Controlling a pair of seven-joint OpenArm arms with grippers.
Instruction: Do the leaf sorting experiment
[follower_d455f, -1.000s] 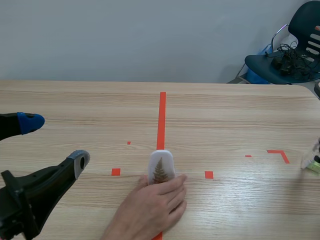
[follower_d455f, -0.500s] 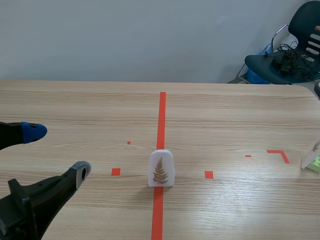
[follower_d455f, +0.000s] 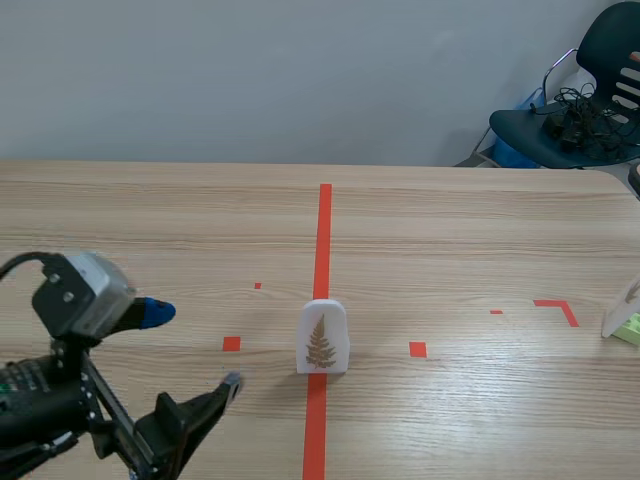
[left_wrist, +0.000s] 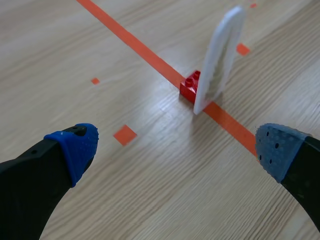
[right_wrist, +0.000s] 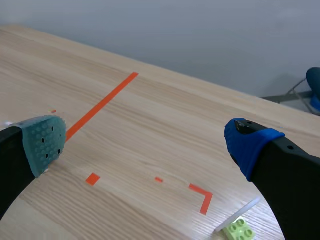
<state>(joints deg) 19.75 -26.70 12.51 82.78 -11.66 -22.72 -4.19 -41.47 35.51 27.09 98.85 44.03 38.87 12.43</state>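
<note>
With the left gripper (follower_d455f: 190, 350) spread wide near the upright leaf card (follower_d455f: 322, 337) on the centre tape line (follower_d455f: 325, 230), align the pads (left_wrist: 77, 147) to its flat faces — not its thin edges — and close gently above its red brick base (left_wrist: 190, 86).

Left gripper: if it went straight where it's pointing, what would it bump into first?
Probably the white leaf card, standing upright with a red brick at its foot, ahead of the left gripper and its open fingers. Nothing else shows in between, though depth is hard to judge.
</note>
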